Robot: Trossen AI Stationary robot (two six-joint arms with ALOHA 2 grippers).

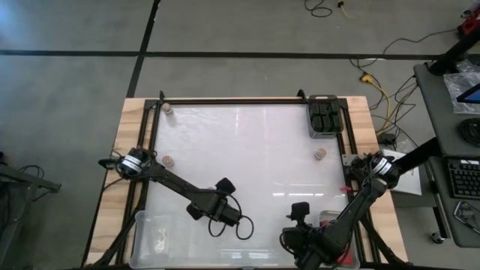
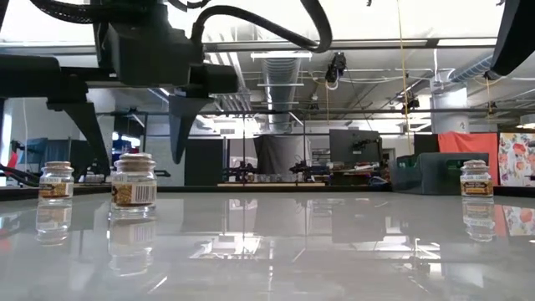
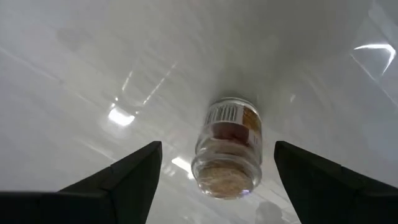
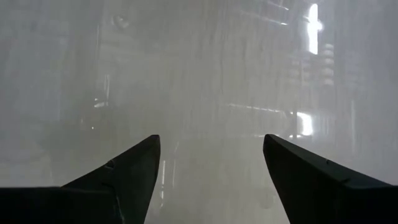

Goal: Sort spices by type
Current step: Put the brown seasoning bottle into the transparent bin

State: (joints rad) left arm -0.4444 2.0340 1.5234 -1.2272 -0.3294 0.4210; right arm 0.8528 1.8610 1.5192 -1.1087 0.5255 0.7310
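A round tan-lidded spice jar (image 3: 227, 149) stands upright on the white table. My left gripper (image 3: 218, 143) is open above it, with one finger on either side and touching nothing. In the low view the same fingers flank that jar (image 2: 134, 187). In the high view the left gripper (image 1: 208, 210) hides it. Three more tan-lidded jars stand apart: one at far left (image 1: 168, 109), one at left (image 1: 168, 160), one at right (image 1: 319, 154). My right gripper (image 4: 211, 140) is open near the table's near right side (image 1: 296, 238) and holds nothing.
A dark bin (image 1: 325, 133) at the far right corner holds black jars. A clear bin (image 1: 142, 225) at the near left holds something tan, and red-topped items (image 1: 330, 220) lie beside the right arm. A black frame (image 1: 247, 100) rims the table.
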